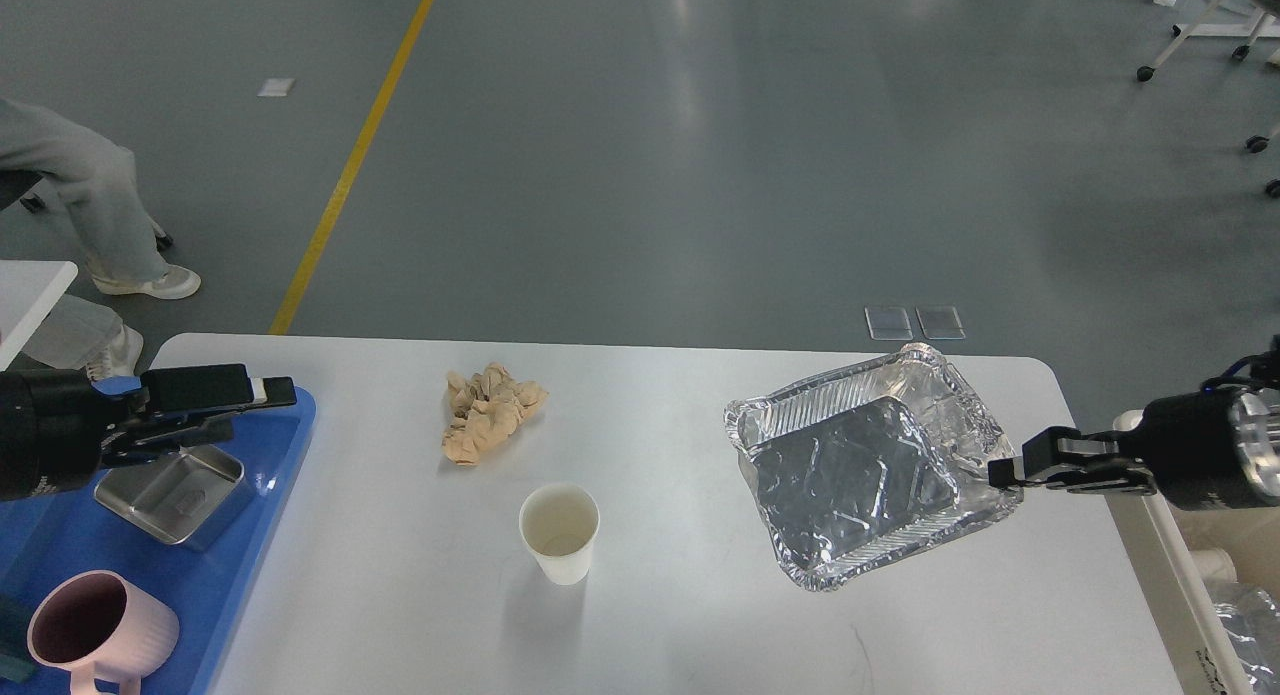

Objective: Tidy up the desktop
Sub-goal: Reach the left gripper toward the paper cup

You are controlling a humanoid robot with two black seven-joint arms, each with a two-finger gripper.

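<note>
The white desktop [680, 605] holds a crumpled brown paper wad [490, 411] at the back left and a white paper cup [558, 531] standing upright in front of it. A crinkled foil tray [850, 485] hangs in the air at the right, tilted. My right gripper [1002, 471] comes in from the right and is shut on the tray's right rim. My left gripper [258, 409] hovers over the far corner of the blue tray [255, 535]. Its fingers are apart, with nothing between them.
On the blue tray sit a small square metal tin [172, 481] and a pink mug [88, 630]. A white bin [1160, 565] holding foil scrap [1245, 620] stands off the desktop's right edge. A person's legs [95, 200] are at the far left.
</note>
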